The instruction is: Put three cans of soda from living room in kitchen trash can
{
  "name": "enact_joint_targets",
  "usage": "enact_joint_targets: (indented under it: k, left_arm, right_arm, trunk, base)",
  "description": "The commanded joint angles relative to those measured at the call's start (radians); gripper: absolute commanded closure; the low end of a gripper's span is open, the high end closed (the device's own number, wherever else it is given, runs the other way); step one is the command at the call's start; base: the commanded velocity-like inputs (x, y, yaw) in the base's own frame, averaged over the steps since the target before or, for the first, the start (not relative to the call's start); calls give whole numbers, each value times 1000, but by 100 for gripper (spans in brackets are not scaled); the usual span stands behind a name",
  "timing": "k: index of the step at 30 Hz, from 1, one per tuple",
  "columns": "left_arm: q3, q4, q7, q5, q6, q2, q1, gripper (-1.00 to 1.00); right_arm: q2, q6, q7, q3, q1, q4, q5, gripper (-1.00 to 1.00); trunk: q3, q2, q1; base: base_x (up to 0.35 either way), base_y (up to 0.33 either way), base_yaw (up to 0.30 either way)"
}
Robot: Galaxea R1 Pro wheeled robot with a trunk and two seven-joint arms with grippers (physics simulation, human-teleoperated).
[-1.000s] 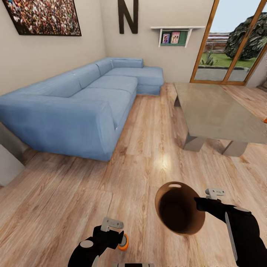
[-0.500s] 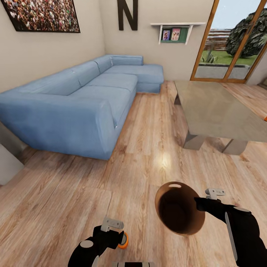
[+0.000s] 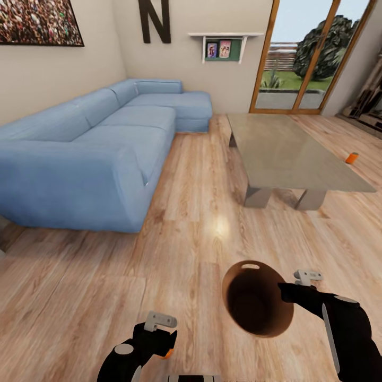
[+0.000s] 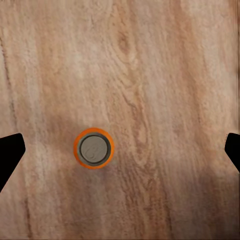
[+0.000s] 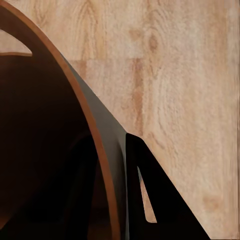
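My left gripper [image 3: 162,342] hangs open low in the head view, above an orange soda can [image 3: 168,352] that peeks out from under it. In the left wrist view that can [image 4: 93,148] stands upright on the wood floor, seen from above, well below the spread fingertips [image 4: 10,152]. A second orange can [image 3: 351,157] stands on the floor past the coffee table [image 3: 286,151]. My right gripper [image 3: 282,291] is shut on the rim of the brown trash can [image 3: 257,298], held tilted off the floor; the right wrist view shows its fingers [image 5: 147,195] clamping the can's wall [image 5: 107,140].
The blue sectional sofa [image 3: 90,148] fills the left side. Wood-framed glass doors [image 3: 297,58] stand at the back right. Between sofa and coffee table runs a strip of open wood floor [image 3: 201,212].
The head camera has turned right, so sofa and table have slid left and the second can has come into view. The can under my left gripper shows less than before.
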Motion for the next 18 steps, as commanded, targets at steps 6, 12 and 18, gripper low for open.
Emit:
enact_joint_targets:
  k: [6,12,18]
  left_arm:
    - [0,0,0,0,0,0,0,-100]
    - [0,0,0,0,0,0,-1,-100]
    - [0,0,0,0,0,0,0,-100]
  right_arm:
    - [0,4,1,0,0,0,-17,100]
    - [0,-2,1,0,0,0,-17,100]
    - [1,-9,1,0,0,0,-17,100]
  trunk:
    - [0,0,0]
    - [0,0,0]
    - [-3,0,0]
  base:
    - [0,0,-186]
    - [0,0,-23]
    - [0,0,-31]
